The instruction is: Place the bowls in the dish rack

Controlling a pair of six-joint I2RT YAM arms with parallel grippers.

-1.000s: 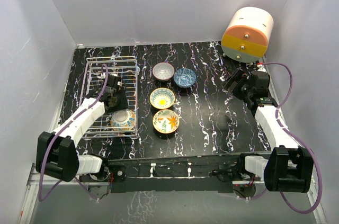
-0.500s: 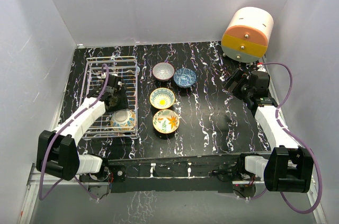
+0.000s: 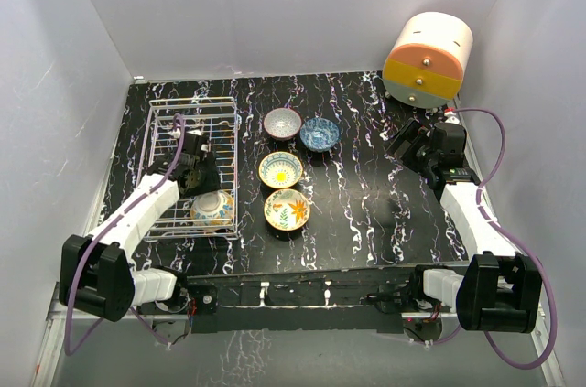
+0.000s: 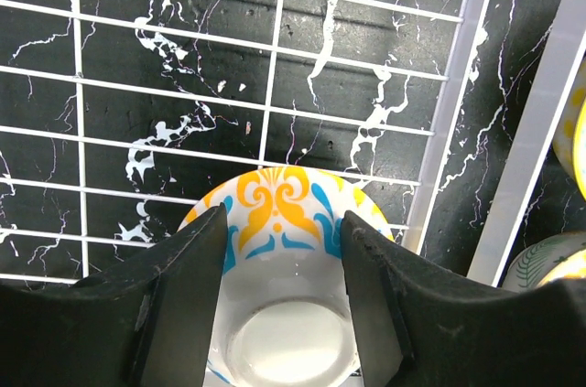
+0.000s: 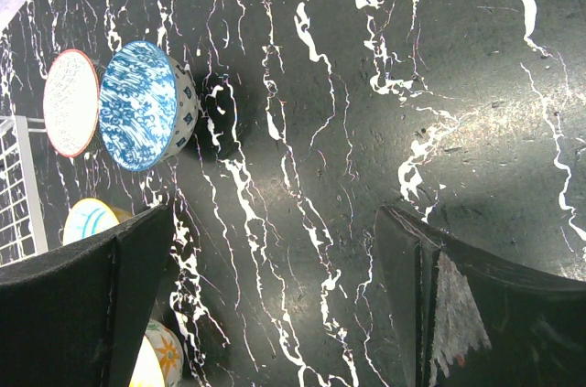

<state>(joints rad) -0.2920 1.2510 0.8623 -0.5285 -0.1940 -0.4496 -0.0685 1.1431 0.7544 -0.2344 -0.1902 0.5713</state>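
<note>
The dish rack (image 3: 192,102), a white wire basket, lies at the left of the table. At its near end one bowl (image 3: 212,209) with orange and blue patterns rests tilted. My left gripper (image 3: 200,184) reaches down to it. In the left wrist view the bowl (image 4: 284,213) shows its pale foot between the fingers, and my left gripper (image 4: 284,222) is open over it above the rack wires (image 4: 453,103). Beside the rack stand a grey bowl (image 3: 282,123), a blue bowl (image 3: 320,134), a yellow-rimmed bowl (image 3: 280,169) and an orange floral bowl (image 3: 287,209). My right gripper (image 3: 407,145) hangs open over bare table.
A big cream, orange and yellow drum (image 3: 428,59) stands at the back right corner. White walls close in the table on three sides. In the right wrist view my right gripper (image 5: 275,213) frames black marbled table, with the blue bowl (image 5: 137,105) and grey bowl (image 5: 70,102) at the left.
The left arm's forearm and gripper have shifted a little to the left over the rack. The bowl in the rack and the right arm have stayed put.
</note>
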